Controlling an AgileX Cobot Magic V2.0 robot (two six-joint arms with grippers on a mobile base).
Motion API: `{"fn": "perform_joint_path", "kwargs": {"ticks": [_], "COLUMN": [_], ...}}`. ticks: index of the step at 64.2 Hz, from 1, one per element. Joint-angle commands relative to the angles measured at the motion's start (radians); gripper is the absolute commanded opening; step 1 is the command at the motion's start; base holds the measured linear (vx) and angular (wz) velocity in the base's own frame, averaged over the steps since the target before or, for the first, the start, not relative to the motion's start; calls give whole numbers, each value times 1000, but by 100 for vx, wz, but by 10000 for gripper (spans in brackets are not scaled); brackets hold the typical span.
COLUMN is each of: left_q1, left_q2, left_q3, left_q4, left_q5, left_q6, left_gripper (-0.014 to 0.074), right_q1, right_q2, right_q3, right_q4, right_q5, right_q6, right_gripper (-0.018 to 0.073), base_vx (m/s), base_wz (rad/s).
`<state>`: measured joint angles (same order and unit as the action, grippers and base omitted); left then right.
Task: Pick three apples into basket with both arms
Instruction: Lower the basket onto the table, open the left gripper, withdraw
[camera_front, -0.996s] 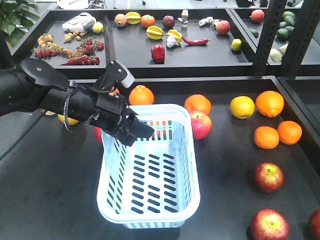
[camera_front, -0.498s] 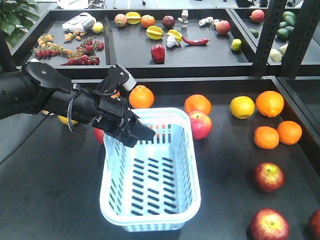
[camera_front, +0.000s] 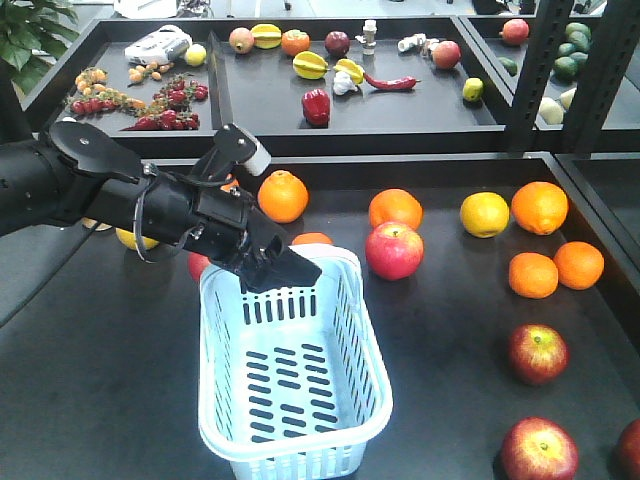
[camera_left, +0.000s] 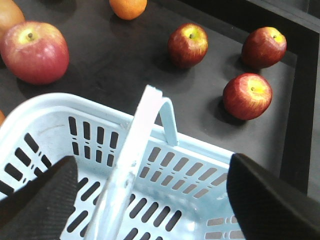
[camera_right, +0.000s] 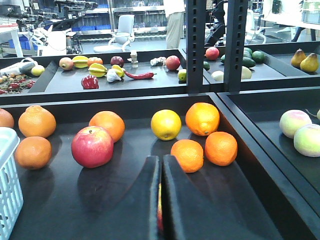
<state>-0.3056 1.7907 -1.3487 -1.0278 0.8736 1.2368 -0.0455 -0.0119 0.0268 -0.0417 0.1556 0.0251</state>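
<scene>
Basket (camera_front: 285, 455) empty: no apples (camera_front: 537, 353) in, and 4 sit on the tabletop (camera_front: 450, 330) to its right, 1 just to its left. Left hand (camera_front: 280, 268) spread wide, straddling the handle (camera_left: 145, 130) and gripping nothing. Right hand (camera_right: 161, 200) pressed closed, seemingly empty — every pick is left.

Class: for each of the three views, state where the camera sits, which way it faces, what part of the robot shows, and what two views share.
Exterior front: high, looking down on the table; the left arm reaches in, left gripper at the basket's far rim.
Left wrist: on the left gripper, looking down into the basket between its spread fingers.
Right wrist: low over the table, facing the back tray; the shut right gripper shows.
Shared: the pinkish-red apple beside the basket, in all three.
</scene>
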Motion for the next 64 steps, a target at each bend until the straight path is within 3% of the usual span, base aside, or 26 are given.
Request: {"fn": "perform_joint_path", "kwargs": {"ticks": [1,16,25,35,46,54,64], "left_q1": [-6,-6,-6,-3,-3,-3,-3], "left_q2": [-86,-189,-261,-357,-446,-483,-550], "left_q3": [-32,-32,-32,-32,-31,-3,159], "left_q4": [-59,-57,-57,-38,50,104,83], "left_q5": [-1,-62,-53,-1,116,221,200], "left_q6": [-6,-6,-6,-22,-88,-197,-208], "left_gripper": [588,575,495,283,-10,-8,-8], "right_q1": [-5,-5,-5,-5,-5,-5,-5], "right_q2": [-11,-11,-11,-11,-11,-11,-11], "right_q3": [13,13,13,13,13,13,13], "right_q4": [-7,-7,-7,-7,-7,-7,-7], "right_q5": [-72,-72,-72,-72,-72,-72,-72], "right_q6": [-7,-7,-7,-7,-7,-7,-7], "right_gripper": [-5,-5,-5,-5,-5,-5,-5], "base_vx": [0,0,0,0,0,0,0], "base_wz": [0,0,0,0,0,0,0]}}
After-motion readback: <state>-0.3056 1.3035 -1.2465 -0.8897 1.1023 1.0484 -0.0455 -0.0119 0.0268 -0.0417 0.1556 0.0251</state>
